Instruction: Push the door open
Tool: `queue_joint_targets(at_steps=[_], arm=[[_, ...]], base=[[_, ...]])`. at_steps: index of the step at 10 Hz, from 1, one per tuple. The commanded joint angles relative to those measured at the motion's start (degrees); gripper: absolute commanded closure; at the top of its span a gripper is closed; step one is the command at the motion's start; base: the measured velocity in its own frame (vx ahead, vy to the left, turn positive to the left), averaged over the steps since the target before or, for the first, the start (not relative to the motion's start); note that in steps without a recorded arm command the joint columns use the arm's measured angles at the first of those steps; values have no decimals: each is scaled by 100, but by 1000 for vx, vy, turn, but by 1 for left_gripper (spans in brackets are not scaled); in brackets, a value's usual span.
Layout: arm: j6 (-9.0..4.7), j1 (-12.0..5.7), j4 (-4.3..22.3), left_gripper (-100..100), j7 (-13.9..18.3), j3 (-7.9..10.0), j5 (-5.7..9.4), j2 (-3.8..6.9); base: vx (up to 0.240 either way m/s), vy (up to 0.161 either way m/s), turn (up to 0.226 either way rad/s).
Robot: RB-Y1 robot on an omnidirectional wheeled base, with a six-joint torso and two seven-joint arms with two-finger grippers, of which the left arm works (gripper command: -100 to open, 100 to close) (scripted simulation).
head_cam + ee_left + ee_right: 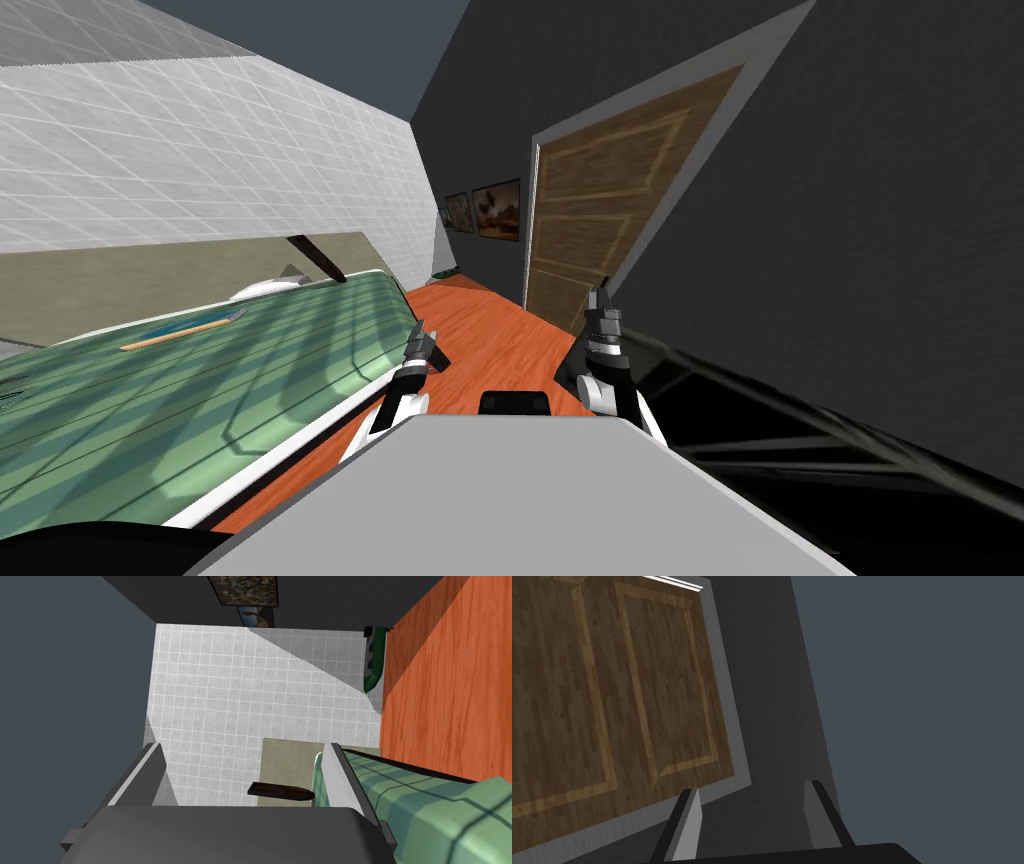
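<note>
A brown panelled wooden door (600,210) stands in a grey frame in the dark wall ahead on the right. Its panels (612,686) show close in the right wrist view. My right gripper (601,300) is raised in front of the door's lower edge, a little short of it, open with nothing between its fingers (688,823). My left gripper (421,340) hangs lower beside the bed's corner, also open and empty, as its wrist view (245,776) shows.
A bed with a green striped cover (200,390) fills the left side, a narrow strip of orange wooden floor (490,340) runs between it and the dark wall. White tiled wall (200,150) behind the bed. Framed pictures (497,209) hang on the dark wall past the door. A black area (800,440) lies low on the right.
</note>
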Motion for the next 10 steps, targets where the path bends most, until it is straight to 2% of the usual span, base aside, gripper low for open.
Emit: queue_joint_targets(at_steps=[1,4,6,8,10], arm=[[208,17,167,-100,82,85,-49,33],[508,16,450,-100,193,214,-132,69],[627,16,563,-100,237,265,-165,84],[888,9,808,-100,334,375,-239,105],[1026,4,937,-100,386,433,-278,113]], base=[[162,87,259],[161,77,227],[119,30,133],[159,41,261],[129,34,169]])
